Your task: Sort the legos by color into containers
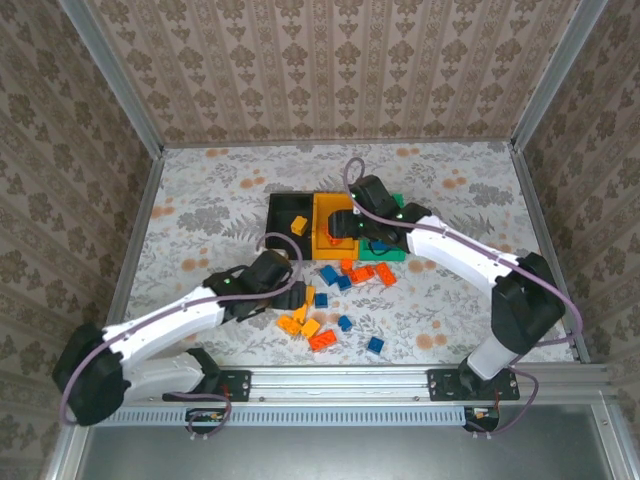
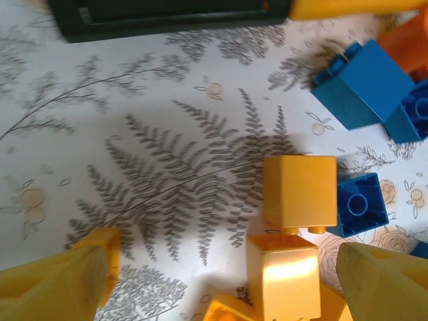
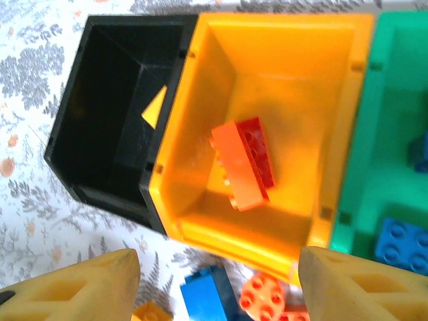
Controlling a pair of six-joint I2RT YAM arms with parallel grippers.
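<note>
The containers stand in a row: a black bin (image 1: pixel 288 212) (image 3: pixel 107 114), a yellow-orange bin (image 1: pixel 322 212) (image 3: pixel 221 227) and a green bin (image 1: pixel 395 252) (image 3: pixel 381 167). My right gripper (image 1: pixel 343 228) (image 3: pixel 221 284) hovers open over the yellow-orange bin's near rim, nothing between its fingers. A red-orange lego (image 3: pixel 244 164) lies tilted inside that bin. Blue legos (image 3: pixel 401 241) sit in the green bin, and a yellow piece (image 3: pixel 155 107) lies in the black one. My left gripper (image 1: pixel 298 288) (image 2: pixel 227 281) is open low over the table, its fingers either side of a yellow lego (image 2: pixel 284 277), apart from it.
Loose legos lie on the cloth in front of the bins: blue ones (image 1: pixel 328 274) (image 2: pixel 364 83), red-orange ones (image 1: pixel 385 275) and yellow ones (image 1: pixel 300 320). Another yellow brick (image 2: pixel 299 190) touches a blue one (image 2: pixel 361 204). Metal rails fence the table.
</note>
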